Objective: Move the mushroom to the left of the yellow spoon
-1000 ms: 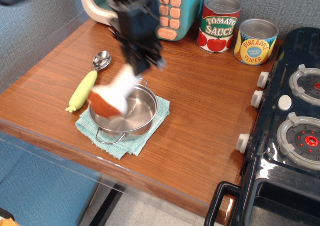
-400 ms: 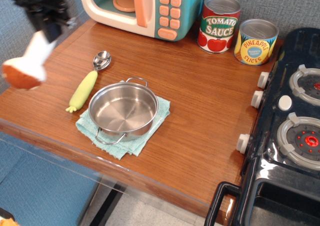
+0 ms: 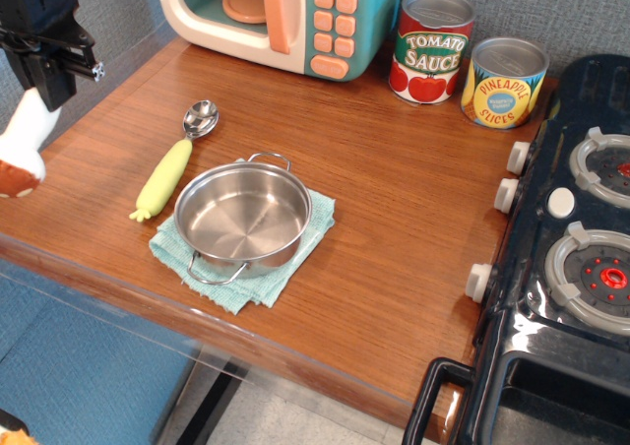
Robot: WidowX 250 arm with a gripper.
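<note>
Wooden counter (image 3: 394, 228) carries one spoon (image 3: 172, 164), one pan (image 3: 243, 216) on one cloth (image 3: 295, 258), two cans (image 3: 468, 61) and one microwave (image 3: 285, 17), while the gripper (image 3: 41, 86) at the left edge clasps one mushroom (image 3: 22, 150) by its stem, cap hanging down-left.

A play kitchen set on a wooden countertop (image 3: 394, 199): a toy microwave (image 3: 285, 17) against a grey textured wall, tomato sauce (image 3: 431, 46) and pineapple slices cans (image 3: 503, 81), a steel pan (image 3: 243, 216) on a teal cloth (image 3: 295, 263), and a black toy stove (image 3: 571, 248).
</note>
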